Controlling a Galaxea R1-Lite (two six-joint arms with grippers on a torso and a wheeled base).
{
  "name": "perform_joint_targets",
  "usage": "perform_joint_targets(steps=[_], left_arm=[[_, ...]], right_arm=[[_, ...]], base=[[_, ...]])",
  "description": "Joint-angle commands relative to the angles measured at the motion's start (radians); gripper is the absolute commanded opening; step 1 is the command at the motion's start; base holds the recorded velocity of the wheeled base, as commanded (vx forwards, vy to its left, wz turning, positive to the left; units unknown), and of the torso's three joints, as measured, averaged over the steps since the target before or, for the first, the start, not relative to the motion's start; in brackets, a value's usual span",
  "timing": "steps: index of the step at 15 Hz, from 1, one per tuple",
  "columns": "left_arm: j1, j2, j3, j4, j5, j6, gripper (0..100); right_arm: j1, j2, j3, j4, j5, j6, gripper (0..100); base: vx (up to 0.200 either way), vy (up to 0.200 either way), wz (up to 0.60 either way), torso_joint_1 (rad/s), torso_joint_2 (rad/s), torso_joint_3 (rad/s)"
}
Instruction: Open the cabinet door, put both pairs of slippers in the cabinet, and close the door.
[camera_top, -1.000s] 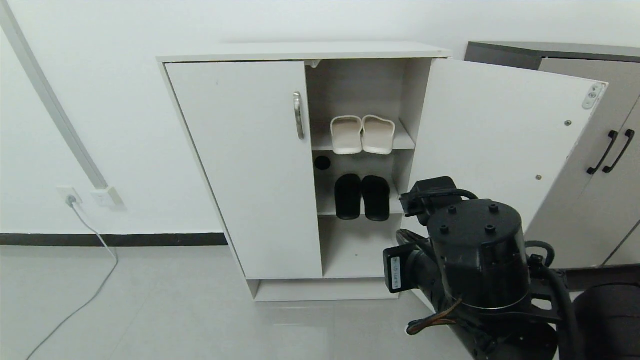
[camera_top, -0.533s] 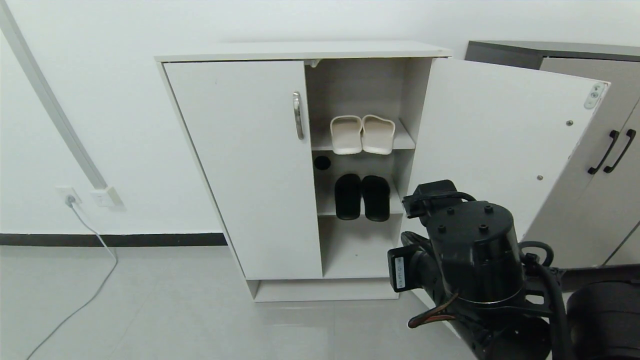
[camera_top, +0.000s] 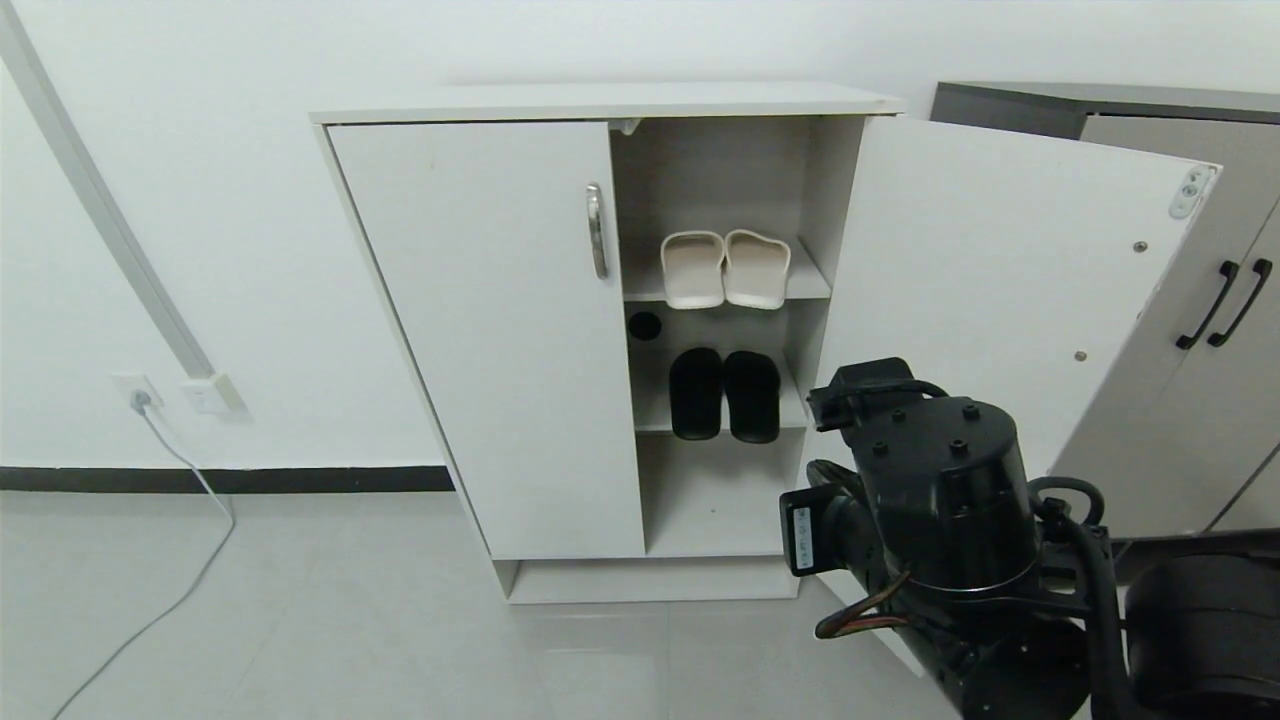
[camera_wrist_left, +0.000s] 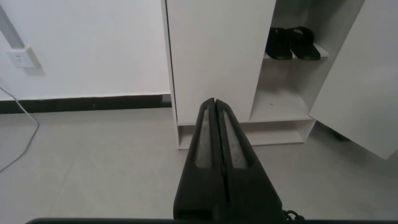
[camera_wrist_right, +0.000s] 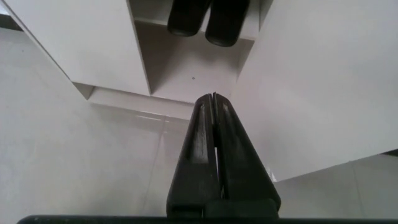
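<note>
The white cabinet (camera_top: 480, 300) stands against the wall with its right door (camera_top: 990, 270) swung wide open and its left door shut. A beige pair of slippers (camera_top: 725, 268) rests on the upper shelf. A black pair of slippers (camera_top: 724, 394) lies on the shelf below, also seen as black slippers (camera_wrist_left: 292, 43) and black slippers (camera_wrist_right: 208, 15). My right gripper (camera_wrist_right: 214, 102) is shut and empty, low in front of the open door (camera_wrist_right: 323, 87). My left gripper (camera_wrist_left: 214, 109) is shut and empty, back from the cabinet over the floor.
A grey cabinet (camera_top: 1190, 300) with black handles stands right behind the open door. A wall socket with a white cable (camera_top: 175, 470) is at the left. The floor (camera_top: 300, 640) in front of the cabinet is bare tile.
My right arm has shifted slightly right and down in the head view. The slippers and doors have not moved.
</note>
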Motion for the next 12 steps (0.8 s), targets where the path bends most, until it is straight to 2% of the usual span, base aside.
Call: perform_joint_targets(steps=[1,5,12], left_arm=[[0.001,0.001,0.000,0.000,0.000,0.000,0],[0.001,0.001,0.000,0.000,0.000,0.000,0],[0.000,0.001,0.000,0.000,0.000,0.000,0]], right_arm=[[-0.003,0.002,0.000,0.000,0.000,0.000,0],[-0.005,0.004,0.005,0.000,0.000,0.000,0],[-0.003,0.001,0.005,0.000,0.000,0.000,0]], base=[[0.000,0.000,0.00,0.000,0.00,0.000],[0.000,0.000,0.00,0.017,-0.21,-0.298],[0.000,0.000,0.00,0.087,-0.50,-0.353]])
